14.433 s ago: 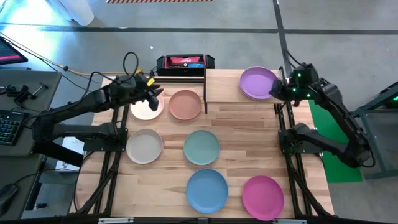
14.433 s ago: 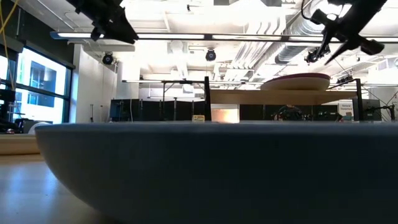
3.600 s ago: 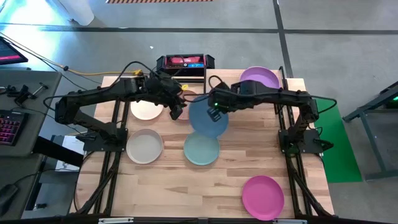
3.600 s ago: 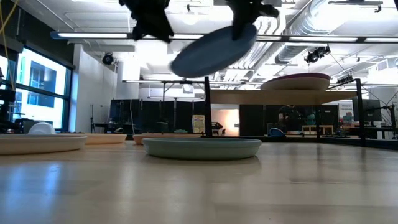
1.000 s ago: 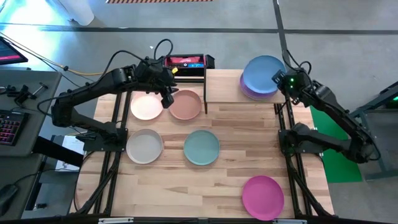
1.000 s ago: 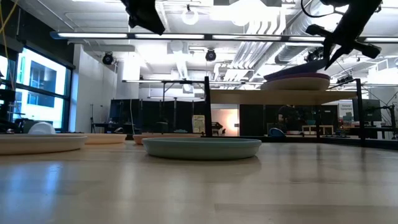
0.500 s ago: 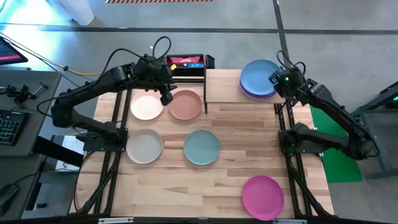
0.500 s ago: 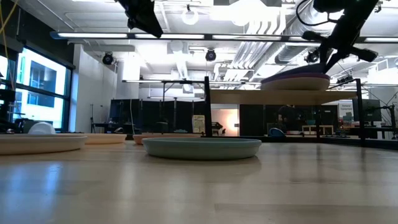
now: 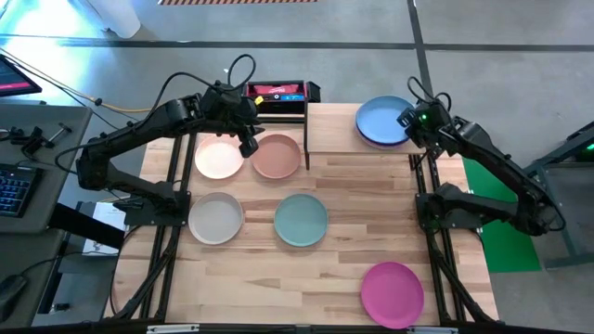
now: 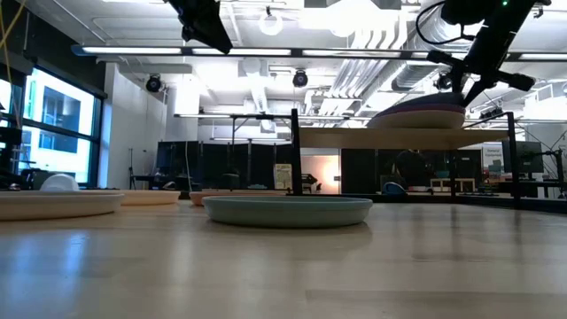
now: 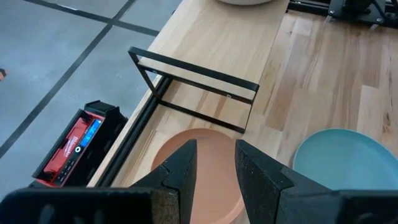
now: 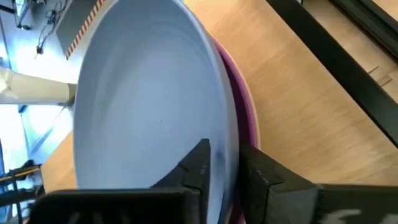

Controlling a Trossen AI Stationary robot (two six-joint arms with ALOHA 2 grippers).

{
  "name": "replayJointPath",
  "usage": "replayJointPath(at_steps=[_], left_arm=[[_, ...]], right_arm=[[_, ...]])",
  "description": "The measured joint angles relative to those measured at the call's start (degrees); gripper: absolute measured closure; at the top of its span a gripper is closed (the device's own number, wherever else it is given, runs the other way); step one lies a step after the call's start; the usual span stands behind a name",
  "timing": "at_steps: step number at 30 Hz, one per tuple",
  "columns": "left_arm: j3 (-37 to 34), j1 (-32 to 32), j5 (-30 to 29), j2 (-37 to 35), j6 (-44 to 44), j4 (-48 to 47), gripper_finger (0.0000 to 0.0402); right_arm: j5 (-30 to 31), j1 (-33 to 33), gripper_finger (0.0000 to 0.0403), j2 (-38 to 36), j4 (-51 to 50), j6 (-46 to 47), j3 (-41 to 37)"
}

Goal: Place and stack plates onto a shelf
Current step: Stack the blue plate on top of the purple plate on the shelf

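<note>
A blue plate (image 9: 380,121) lies on a purple plate (image 12: 246,109) on the right half of the light-wood shelf (image 9: 332,128) at the table's far edge. My right gripper (image 9: 408,120) is shut on the blue plate's right rim. My left gripper (image 9: 247,146) hangs open and empty above the gap between the pale pink plate (image 9: 220,159) and the terracotta plate (image 9: 277,156). A cream plate (image 9: 215,218), a teal-green plate (image 9: 301,220) and a magenta plate (image 9: 392,293) lie flat on the tabletop. My right gripper pinches the blue plate's rim (image 12: 225,134) on the side toward the table's right edge, one finger (image 12: 198,163) inside the bowl and one (image 12: 256,169) outside it. The fingers come from the right, slanting down. The plate sits about level, nested on the purple plate.
A red and black device (image 9: 276,92) lies beyond the table's far edge, left of the shelf. The shelf's thin black leg frame (image 11: 194,79) stands beside the terracotta plate. The shelf's left half (image 9: 327,116) is bare wood.
My right gripper has gone down and a little toward the table's left with the blue plate. The plate was tilted above the purple plate and now lies about level on it. My left arm has moved a little.
</note>
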Motion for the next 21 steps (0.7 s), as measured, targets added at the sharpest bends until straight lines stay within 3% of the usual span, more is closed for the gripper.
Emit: replayJointPath(at_steps=[11, 21], left_arm=[[0.00, 0.00, 0.00, 0.00, -0.34, 0.02, 0.0304], [0.00, 0.00, -0.01, 0.00, -0.46, 0.04, 0.0304]], right_arm=[[-3.24, 0.02, 0.0287, -1.03, 0.69, -4.23, 0.00], [-6.82, 0.02, 0.0276, -3.52, -0.85, -5.33, 0.00]])
